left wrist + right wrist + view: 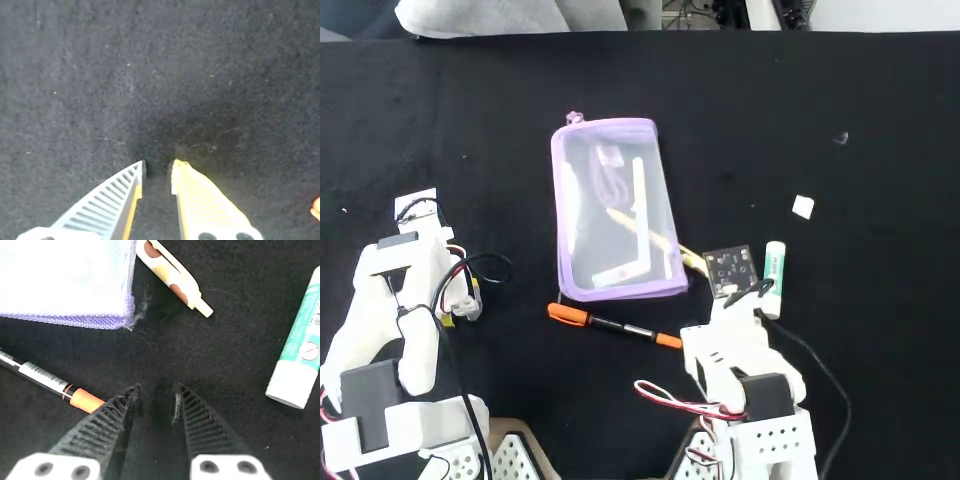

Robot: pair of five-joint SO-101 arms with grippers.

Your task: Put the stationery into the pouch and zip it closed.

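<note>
One orange marker (615, 326) lies crosswise just below the pouch (615, 210) in the high view, nearer the right arm (740, 355). Left wrist view: left gripper (157, 170) slightly parted, empty, over bare table (150, 75). Right wrist view: right gripper (156, 392) slightly parted, empty, marker's orange end beside one fingertip.

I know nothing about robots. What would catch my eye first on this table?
A see-through, purple-edged pouch lies in the middle of the black table, with a few things already inside. Just beside it, nearer the arms, lies an orange-capped pen. A green-and-white glue stick lies by the right arm, whose hand hovers over bare table between the two.
</note>
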